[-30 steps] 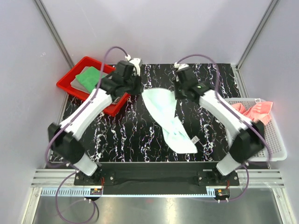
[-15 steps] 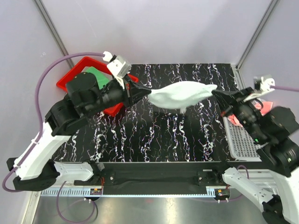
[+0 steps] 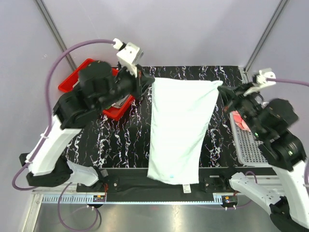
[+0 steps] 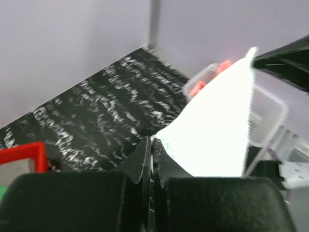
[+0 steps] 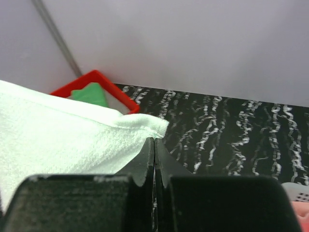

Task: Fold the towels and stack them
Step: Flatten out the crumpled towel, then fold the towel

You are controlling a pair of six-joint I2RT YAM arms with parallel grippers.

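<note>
Within half a sec the white cloth towel went from a bunched rope to a flat sheet, hung above the black marbled counter between L tool and R tool, each clamped on one top corner. It looks spread, so probably the fold comes next. Plain grey walls around.

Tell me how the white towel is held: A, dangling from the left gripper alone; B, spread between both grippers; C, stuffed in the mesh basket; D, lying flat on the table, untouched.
B: the left gripper and the right gripper each pinch a top corner of the white towel, which is spread between them.
</note>
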